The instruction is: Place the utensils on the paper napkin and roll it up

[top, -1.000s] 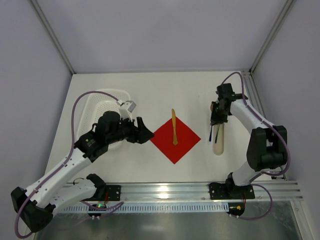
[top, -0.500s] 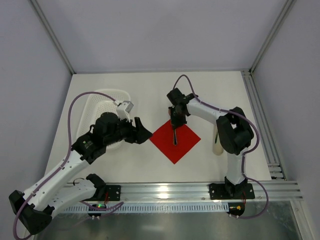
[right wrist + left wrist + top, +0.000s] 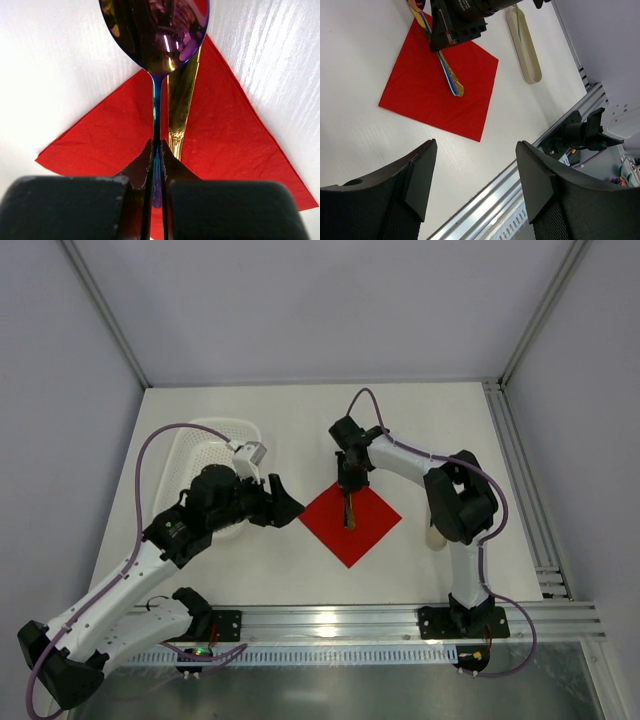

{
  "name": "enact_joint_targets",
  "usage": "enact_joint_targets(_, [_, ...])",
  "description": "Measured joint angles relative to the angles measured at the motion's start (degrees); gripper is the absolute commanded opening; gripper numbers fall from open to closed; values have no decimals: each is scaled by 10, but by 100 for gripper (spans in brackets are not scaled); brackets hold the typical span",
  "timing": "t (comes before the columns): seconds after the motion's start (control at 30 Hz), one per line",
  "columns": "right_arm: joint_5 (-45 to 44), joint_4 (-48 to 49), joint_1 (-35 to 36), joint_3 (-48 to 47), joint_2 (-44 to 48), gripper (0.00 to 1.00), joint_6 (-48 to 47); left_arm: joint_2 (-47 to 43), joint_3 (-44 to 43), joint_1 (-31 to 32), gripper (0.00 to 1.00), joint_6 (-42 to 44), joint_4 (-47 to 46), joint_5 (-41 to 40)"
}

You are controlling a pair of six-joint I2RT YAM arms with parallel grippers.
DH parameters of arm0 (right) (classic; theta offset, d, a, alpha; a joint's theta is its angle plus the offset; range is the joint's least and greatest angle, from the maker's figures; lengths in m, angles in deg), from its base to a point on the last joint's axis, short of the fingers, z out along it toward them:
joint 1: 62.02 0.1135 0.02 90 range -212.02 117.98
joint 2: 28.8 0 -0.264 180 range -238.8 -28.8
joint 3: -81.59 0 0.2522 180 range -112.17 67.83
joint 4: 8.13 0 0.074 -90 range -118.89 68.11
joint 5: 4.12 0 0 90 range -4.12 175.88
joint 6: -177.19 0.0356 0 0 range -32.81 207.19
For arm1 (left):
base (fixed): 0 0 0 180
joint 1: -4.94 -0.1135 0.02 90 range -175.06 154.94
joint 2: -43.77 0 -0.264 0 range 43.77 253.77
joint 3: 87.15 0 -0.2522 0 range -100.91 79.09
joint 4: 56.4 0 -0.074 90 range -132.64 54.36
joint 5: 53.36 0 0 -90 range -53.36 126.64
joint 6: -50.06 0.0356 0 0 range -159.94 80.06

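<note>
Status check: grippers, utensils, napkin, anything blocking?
Left gripper open, hovering left of napkin. Right gripper shut on spoon, above napkin beside other utensil lying on it. No obstruction seen.

There are 1 napkin (image 3: 345, 540), 1 spoon (image 3: 157, 30), 2 other utensils, 1 tray (image 3: 525, 50), 1 basket (image 3: 200, 445) and 2 robot arms (image 3: 130, 560) (image 3: 440, 465).

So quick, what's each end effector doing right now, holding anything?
Left end effector: open, holding nothing.
Right end effector: closed on the spoon.
</note>
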Motion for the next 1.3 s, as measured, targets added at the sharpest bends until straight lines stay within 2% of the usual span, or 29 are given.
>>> enact_joint_targets(0.27, [-6,-1,0,-2,-21,4,13,0,0,0,69,0,0,-1])
enact_joint_targets(0.8, [-13,-2,2,-3,-22,15,35,0,0,0,72,0,0,-1])
enact_joint_targets(1.1, [-13,-25,2,-21,-21,15,39,0,0,0,72,0,4,-2])
enact_joint_targets(1.3, [-18,-52,-12,-28,24,15,30,0,0,0,72,1,4,-2])
